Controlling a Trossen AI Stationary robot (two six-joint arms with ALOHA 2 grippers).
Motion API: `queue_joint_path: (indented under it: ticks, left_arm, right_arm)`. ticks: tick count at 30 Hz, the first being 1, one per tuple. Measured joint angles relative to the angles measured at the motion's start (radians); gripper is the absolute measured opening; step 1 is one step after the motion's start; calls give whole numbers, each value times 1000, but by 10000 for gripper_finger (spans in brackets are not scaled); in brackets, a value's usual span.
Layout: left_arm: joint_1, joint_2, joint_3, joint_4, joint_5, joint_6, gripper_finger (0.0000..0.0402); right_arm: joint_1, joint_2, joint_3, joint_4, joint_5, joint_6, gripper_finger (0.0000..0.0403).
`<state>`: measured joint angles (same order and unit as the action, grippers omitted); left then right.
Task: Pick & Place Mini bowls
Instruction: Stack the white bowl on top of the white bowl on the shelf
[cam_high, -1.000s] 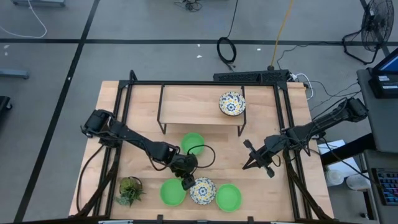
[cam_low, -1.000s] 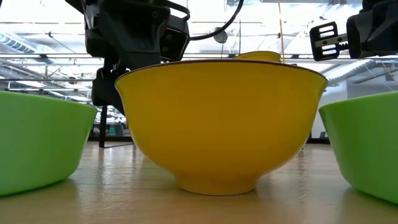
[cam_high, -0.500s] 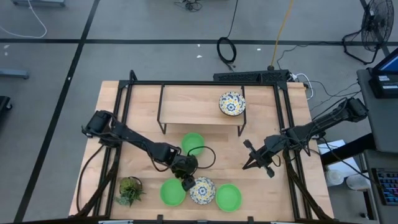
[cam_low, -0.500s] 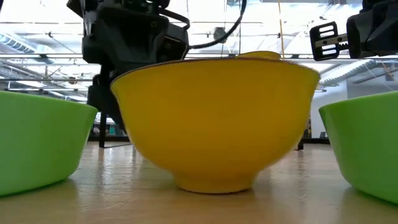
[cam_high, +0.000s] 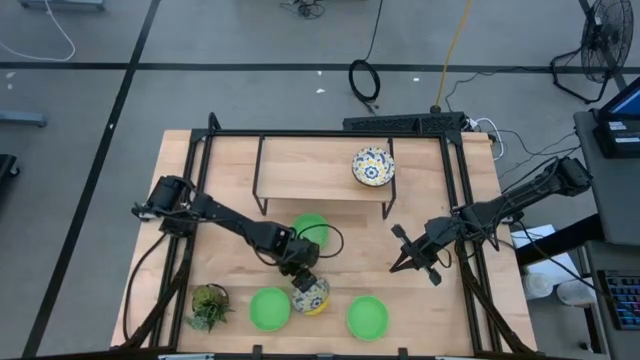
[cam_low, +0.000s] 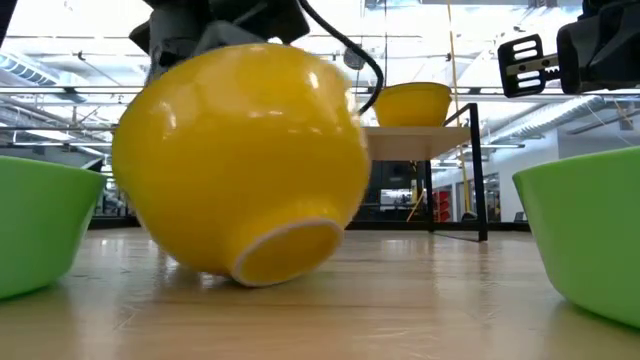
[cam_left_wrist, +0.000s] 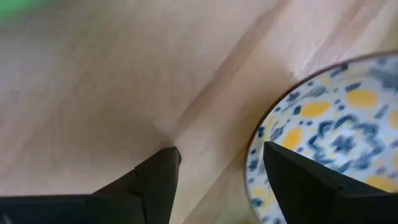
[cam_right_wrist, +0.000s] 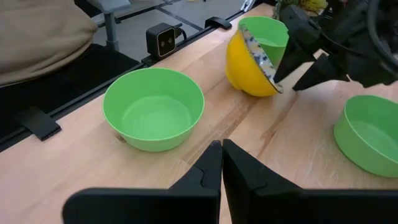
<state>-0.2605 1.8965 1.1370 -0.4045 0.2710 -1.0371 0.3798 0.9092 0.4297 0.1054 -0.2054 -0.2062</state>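
Observation:
A mini bowl, floral inside and yellow outside (cam_high: 311, 295) (cam_low: 240, 165) (cam_right_wrist: 249, 62), lies tipped on its side wall near the table's near edge, with its opening toward the far edge. My left gripper (cam_high: 303, 278) (cam_left_wrist: 221, 155) is open astride its rim. My right gripper (cam_high: 405, 252) (cam_right_wrist: 221, 155) is shut and hovers right of centre, touching nothing. Three green mini bowls stand on the table (cam_high: 270, 309) (cam_high: 367, 317) (cam_high: 311, 230). Another floral bowl (cam_high: 373, 166) sits on the shelf. No third floral bowl shows. My left gripper straddles the floral bowl's far rim (cam_left_wrist: 258, 143), one finger inside (cam_left_wrist: 298, 180) over the pattern and one outside (cam_left_wrist: 155, 180) over bare table. It slants down from the far left. The inside finger meets the rim (cam_right_wrist: 275, 76). The bowl is tipped, its side wall on the table.
A low wooden shelf on a black frame (cam_high: 320, 185) stands at the far side. A small spiky potted plant (cam_high: 209, 305) sits at the near left corner. The near-left green bowl lies close beside the tipped bowl. Bare wood lies between the two arms.
The left gripper has drawn back toward the far edge and sunk a little. The floral bowl, upright before, has tipped onto its side with its foot toward the near edge and shifted left. The near-left green bowl has slid slightly toward the left edge.

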Motion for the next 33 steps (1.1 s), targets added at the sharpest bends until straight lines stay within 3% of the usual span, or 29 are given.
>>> queue_joint_path:
  ticks: [8, 23, 33]
  left_arm:
    - [14, 0, 0, 19, 2, 60, 239]
    - [1, 0, 0, 120, 116, 185, 239]
    - [-30, 0, 0, 117, 99, 453, 239]
  right_arm:
    - [0, 0, 0, -3, 0, 2, 0]
    - [0, 0, 0, -5, 0, 3, 0]
    - [0, 0, 0, -4, 0, 3, 0]
